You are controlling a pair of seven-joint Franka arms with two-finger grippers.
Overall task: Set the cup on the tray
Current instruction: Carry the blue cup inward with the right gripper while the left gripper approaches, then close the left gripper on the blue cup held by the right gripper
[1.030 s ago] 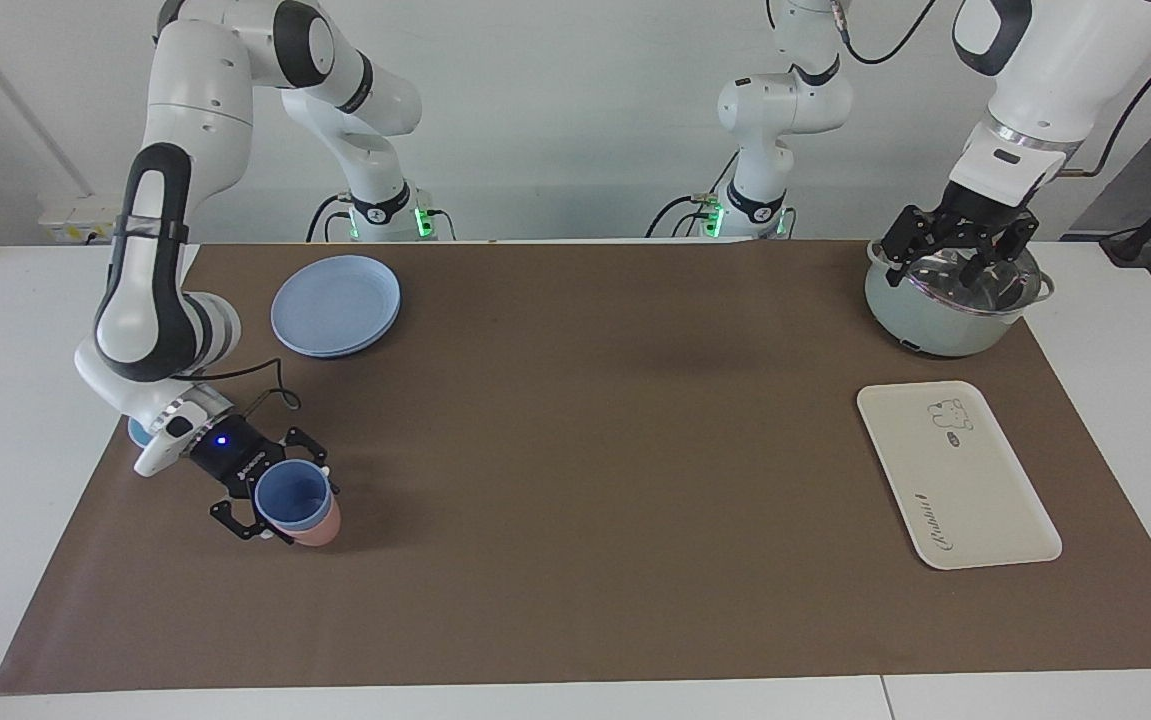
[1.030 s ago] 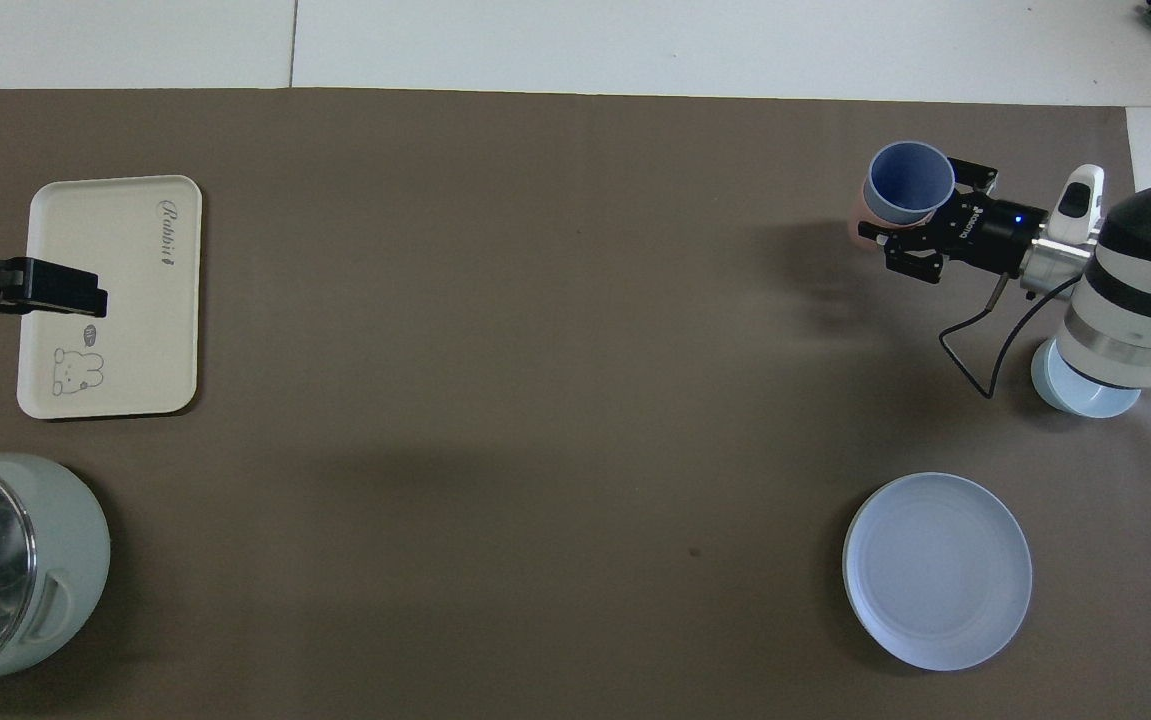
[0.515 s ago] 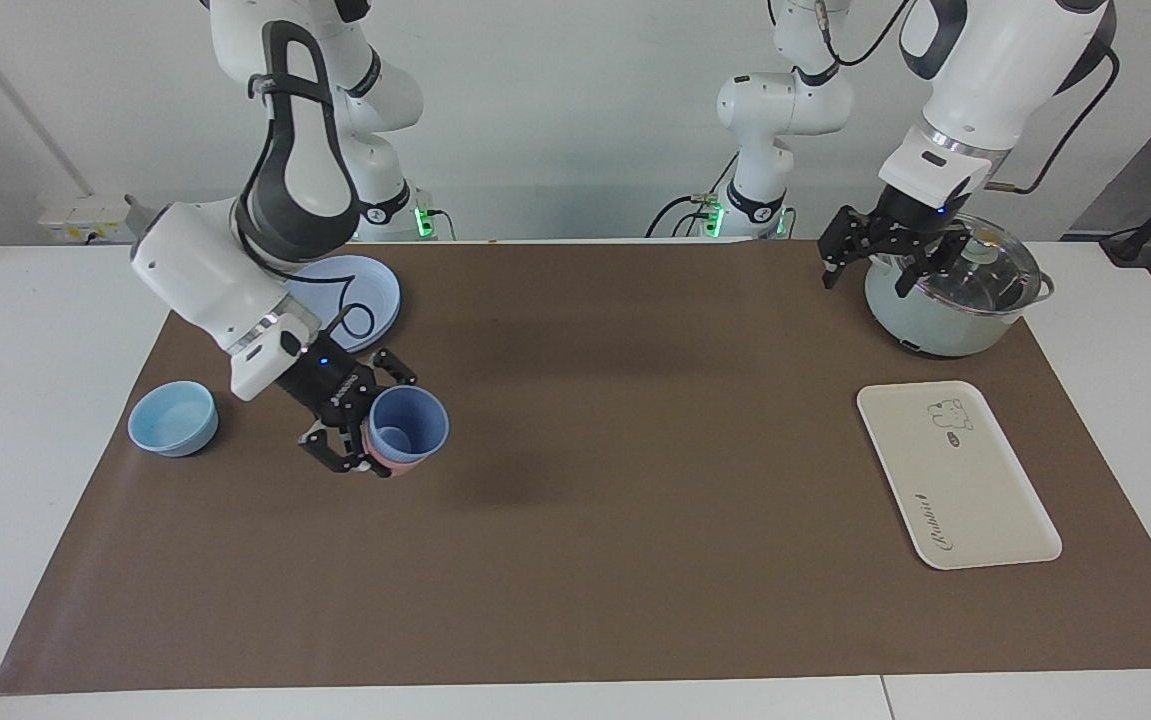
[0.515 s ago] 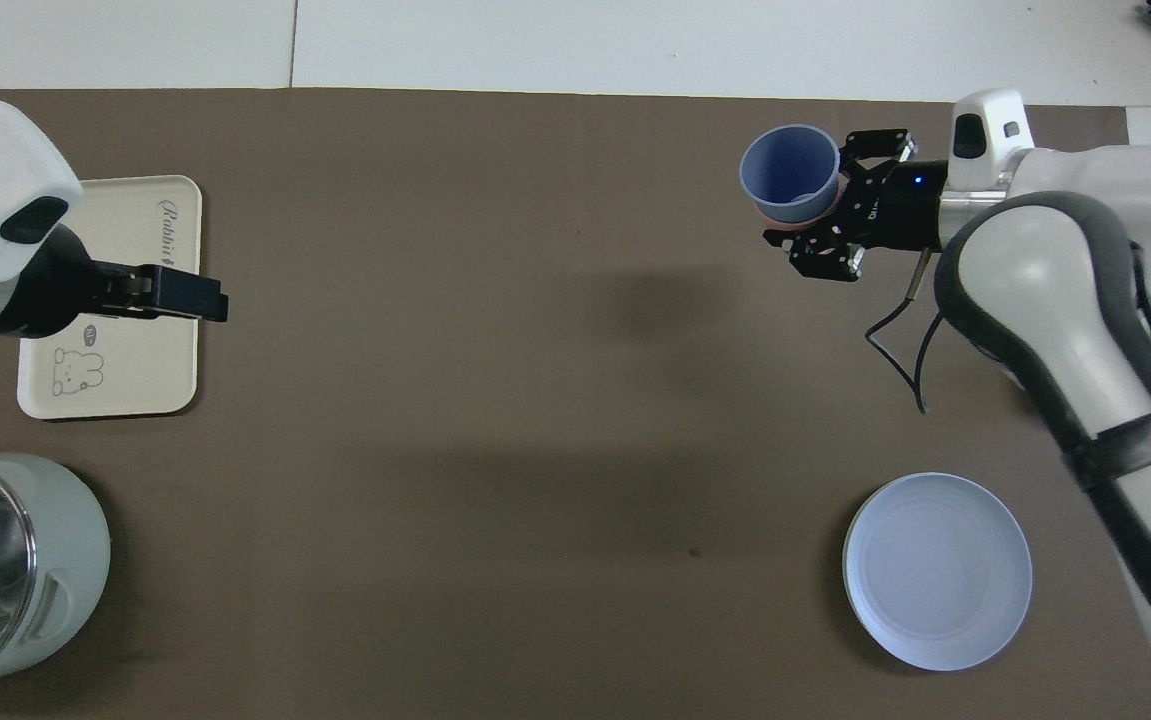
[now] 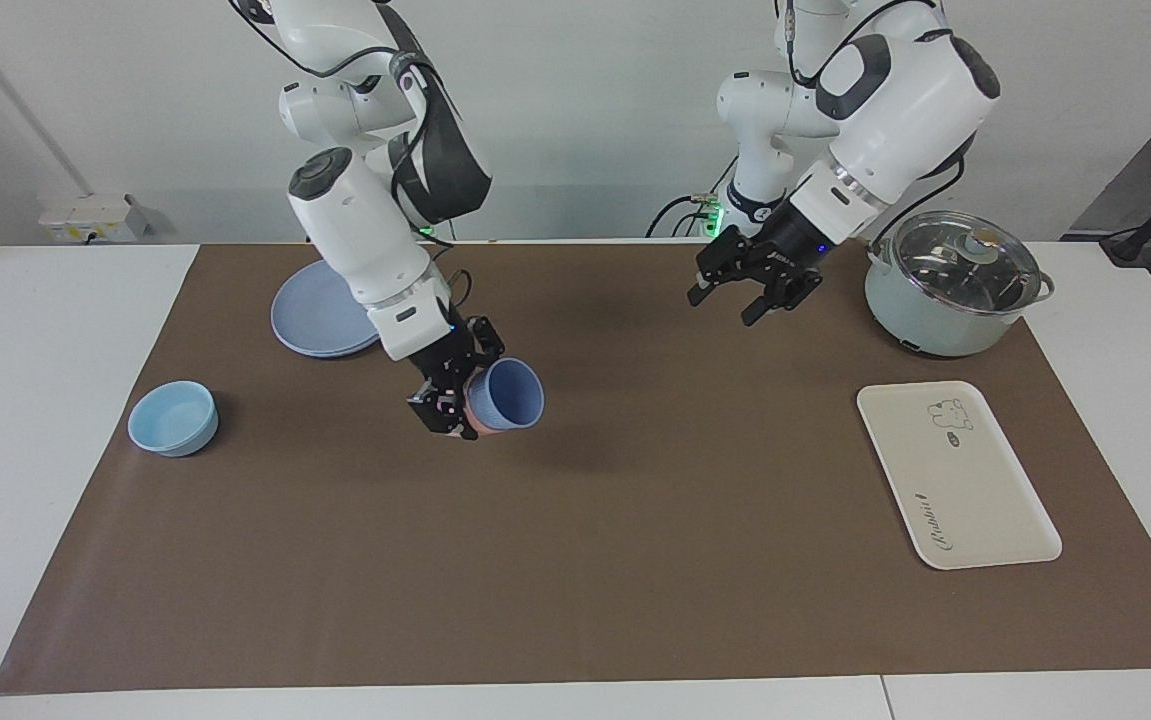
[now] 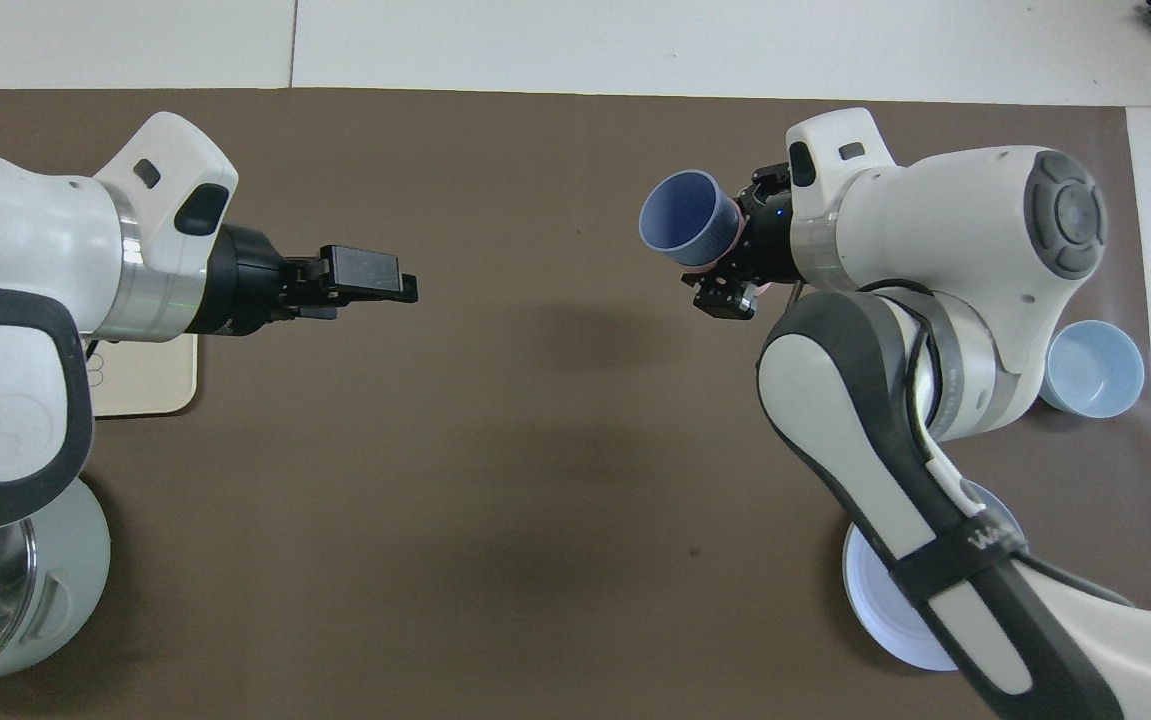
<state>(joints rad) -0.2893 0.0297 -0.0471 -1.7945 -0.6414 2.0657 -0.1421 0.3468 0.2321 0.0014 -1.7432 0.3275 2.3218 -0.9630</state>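
Observation:
My right gripper (image 5: 465, 388) is shut on the periwinkle-blue cup (image 5: 510, 393), which sits nested in a salmon-pink tumbler (image 5: 476, 412). It holds them tilted on their side in the air over the brown mat, and they show in the overhead view too (image 6: 683, 217). My left gripper (image 5: 747, 292) is open and empty, raised over the mat beside the pot, and also shows in the overhead view (image 6: 375, 285). The cream tray (image 5: 955, 480) lies at the left arm's end of the table. In the overhead view the left arm hides most of the tray (image 6: 150, 385).
A pale green pot with a glass lid (image 5: 955, 290) stands near the left arm's base. A round blue plate (image 5: 320, 310) lies near the right arm's base. A light-blue bowl (image 5: 173, 418) sits at the right arm's end of the mat.
My right gripper has lifted the nested cups and carried them toward the middle of the table. My left gripper has swung from over the tray out over the mat.

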